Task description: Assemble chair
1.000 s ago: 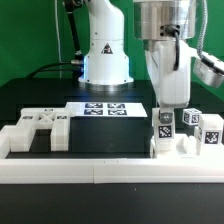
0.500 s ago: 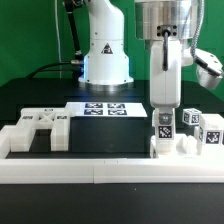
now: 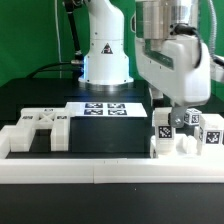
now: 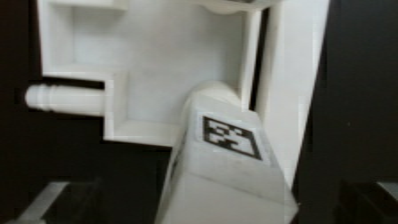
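The chair pieces [image 3: 186, 140] stand clustered on the bench [image 3: 30, 100] at the exterior view's right, just behind the border rail [image 3: 100, 172]. Another slab [image 3: 40, 128] lies well apart at the left. They look stiff, light and smooth, probably slippery, so the flat opposite faces of a tagged post [image 4: 222, 150] seem the best hold. The pincer [image 3: 176, 112] hangs just above the cluster. Its tips are apart. The wrist view is blurred, and the joints are unclear.
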Controlling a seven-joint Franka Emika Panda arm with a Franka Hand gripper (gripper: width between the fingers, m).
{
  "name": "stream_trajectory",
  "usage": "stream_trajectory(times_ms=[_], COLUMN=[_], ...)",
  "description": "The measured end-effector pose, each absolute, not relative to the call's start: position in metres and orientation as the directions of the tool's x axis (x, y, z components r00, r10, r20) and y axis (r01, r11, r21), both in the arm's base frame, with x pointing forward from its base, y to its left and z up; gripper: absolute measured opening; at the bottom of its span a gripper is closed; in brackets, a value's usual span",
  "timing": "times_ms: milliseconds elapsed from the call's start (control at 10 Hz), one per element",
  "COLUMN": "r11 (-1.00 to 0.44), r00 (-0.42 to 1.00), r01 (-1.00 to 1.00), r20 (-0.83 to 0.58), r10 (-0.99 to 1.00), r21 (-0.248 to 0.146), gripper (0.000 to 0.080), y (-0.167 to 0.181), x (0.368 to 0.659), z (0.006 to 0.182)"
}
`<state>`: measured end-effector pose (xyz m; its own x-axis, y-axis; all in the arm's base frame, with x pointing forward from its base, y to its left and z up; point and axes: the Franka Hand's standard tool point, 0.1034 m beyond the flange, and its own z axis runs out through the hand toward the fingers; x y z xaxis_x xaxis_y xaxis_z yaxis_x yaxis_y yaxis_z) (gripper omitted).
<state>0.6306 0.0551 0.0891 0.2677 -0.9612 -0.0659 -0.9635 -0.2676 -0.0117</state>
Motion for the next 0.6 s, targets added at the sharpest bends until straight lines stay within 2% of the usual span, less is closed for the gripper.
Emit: stream_trajectory(times_ms=[300, 600], r11=[-0.547, -0.74], r00=[0.548, 0.742], r01=[-0.836, -0.67], r20=[-0.051, -0.039], r10=[-0.835, -0.669], r21=[-0.04, -0.051], gripper=[0.0649, 0.0649], y=[0.0539, 0.0538], x=[0.633, 0.6329], z=[0.0898, 0.0897])
